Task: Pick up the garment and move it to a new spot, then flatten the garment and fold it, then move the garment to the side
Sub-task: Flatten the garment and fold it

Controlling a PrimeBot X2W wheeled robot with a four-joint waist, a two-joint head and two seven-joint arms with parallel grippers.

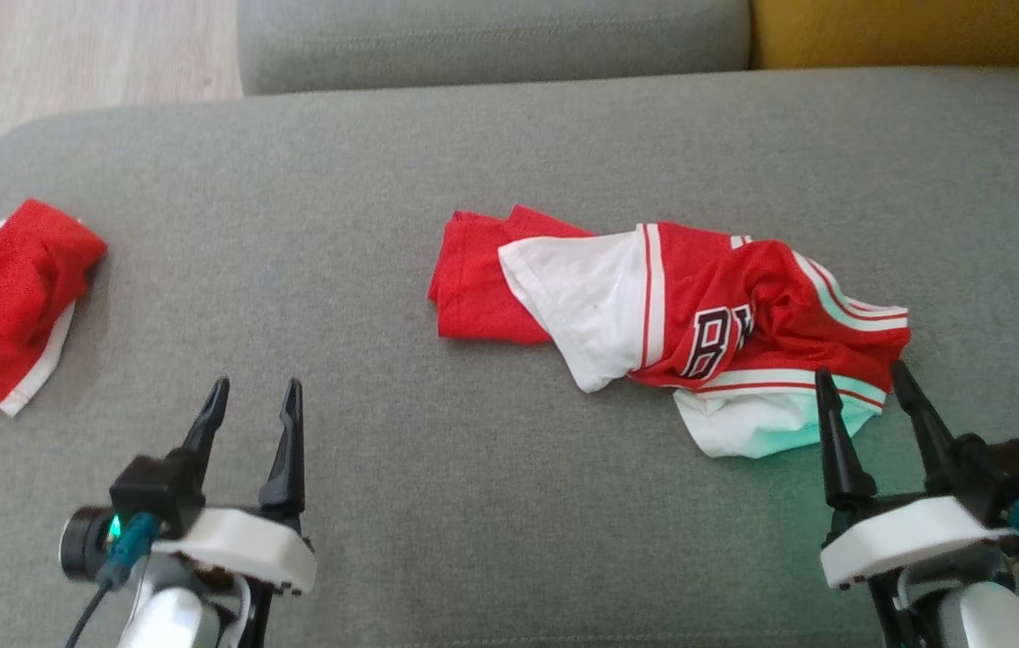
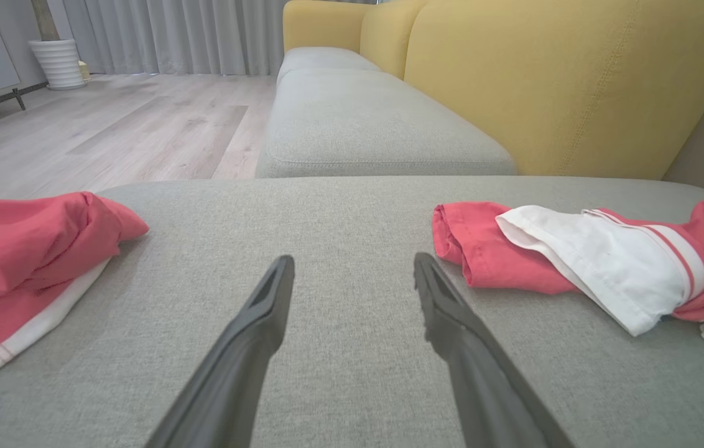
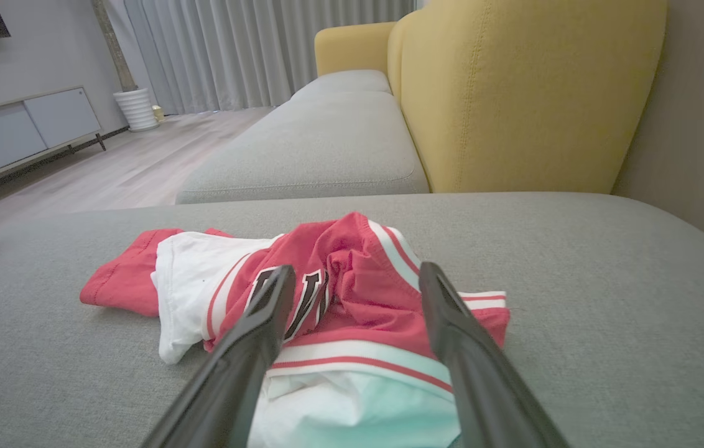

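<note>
jersey: red-and-white basketball jersey (image 1: 671,315), crumpled, centre-right on the grey seat cushion (image 1: 338,225). Lettered front is bunched, and a white layer pokes out under the near hem.
right gripper: the right gripper (image 1: 861,371) has its fingers spread wide with nothing between them. Tips sit over the near hem and straddle the raised red fold in the right wrist view. Can't tell whether they touch the fabric.
left gripper: the left gripper (image 1: 257,384) is spread and empty over bare cushion, well apart from the jersey.
step: looks like pre-grasp for the pick-up; jersey not lifted.
risk, layers: closing here may catch only the top red fold, or red plus the white underlayer. Either way it comes up as a wad that's hard to flatten.
risk, slip: fabric looks slick, so a shallow bite from the narrow tips probably lets go mid-carry.
risk, cushion: the seat is soft, so going too deep pinches upholstery along with the cloth.
risk, drag: a one-sided lift leaves the far red end trailing.
risk, clutter: a second red garment (image 1: 5,297) lies at the left edge. It's an easy wrong target and crowds any set-aside spot there.
</note>
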